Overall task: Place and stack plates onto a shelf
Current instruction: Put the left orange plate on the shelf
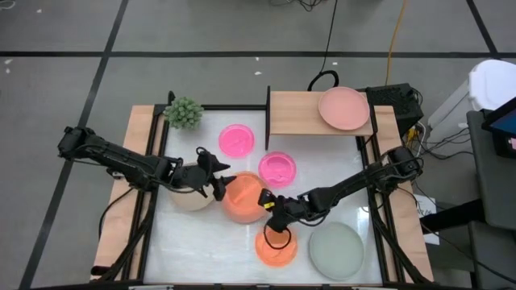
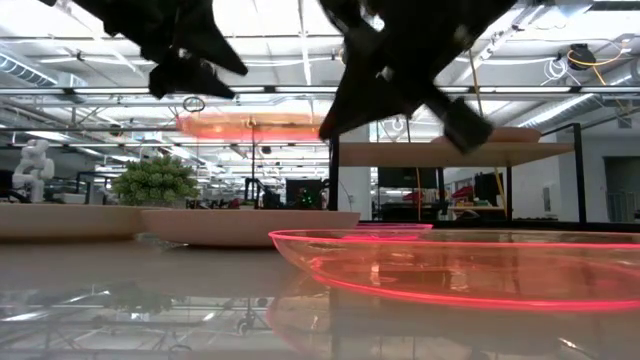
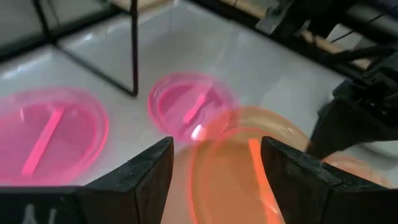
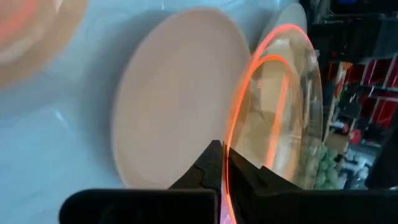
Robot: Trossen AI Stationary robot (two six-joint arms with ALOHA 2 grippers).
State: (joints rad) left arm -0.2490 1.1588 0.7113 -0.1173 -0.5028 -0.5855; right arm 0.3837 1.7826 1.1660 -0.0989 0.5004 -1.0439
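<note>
We are carrying an orange plate (image 1: 243,199), lifted over the bench (image 1: 201,250), well short of the shelf (image 1: 294,113) where a pink plate (image 1: 344,108) already sits. Our right hand (image 1: 268,204) is pinching its rim, fingers fully closed; our left hand (image 1: 216,177) is standing open beside it, holding nothing. Next we are needing a level swing toward the shelf.

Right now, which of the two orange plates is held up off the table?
The orange plate between the arms: the right gripper pinches its rim, lifted. The other orange plate lies flat on the table's near side.
</note>
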